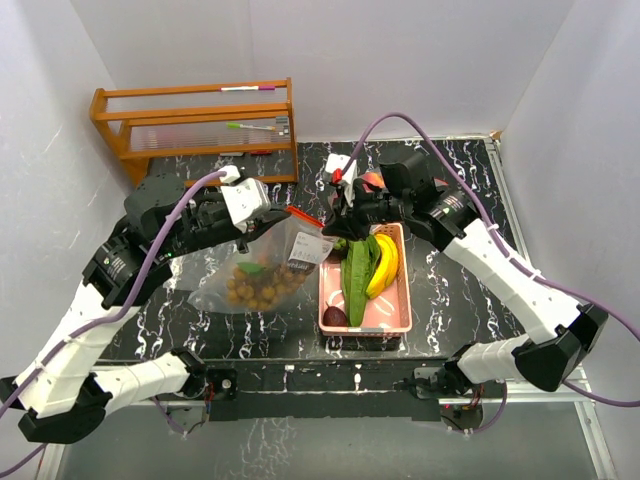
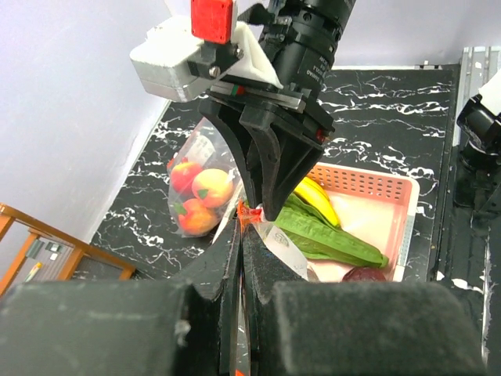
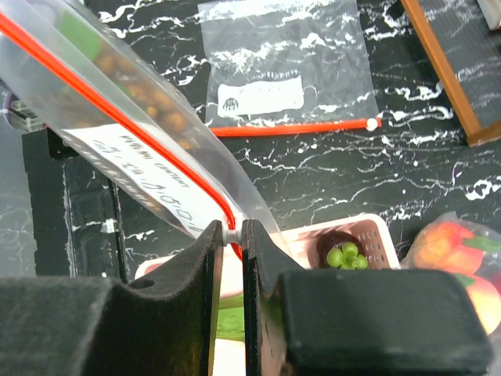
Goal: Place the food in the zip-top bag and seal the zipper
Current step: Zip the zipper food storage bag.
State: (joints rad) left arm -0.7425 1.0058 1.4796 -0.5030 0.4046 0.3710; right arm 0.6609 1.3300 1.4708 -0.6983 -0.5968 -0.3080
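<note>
A clear zip-top bag (image 1: 262,275) with a red zipper holds a tan longan bunch (image 1: 256,285) and hangs between my two grippers. My left gripper (image 1: 288,213) is shut on the bag's zipper edge (image 2: 249,213). My right gripper (image 1: 336,224) is shut on the white zipper slider (image 3: 231,233) at the bag's right end, over the pink basket (image 1: 396,310). The basket holds leafy greens (image 1: 357,265), yellow bananas (image 1: 386,265) and dark purple fruits (image 1: 335,317). A mangosteen (image 3: 344,252) shows in the right wrist view.
A second bag with orange-red round fruits (image 2: 200,192) lies behind the basket. An empty zip-top bag (image 3: 286,70) lies flat on the black marble table. A wooden rack (image 1: 200,125) stands at the back left. White walls enclose the table.
</note>
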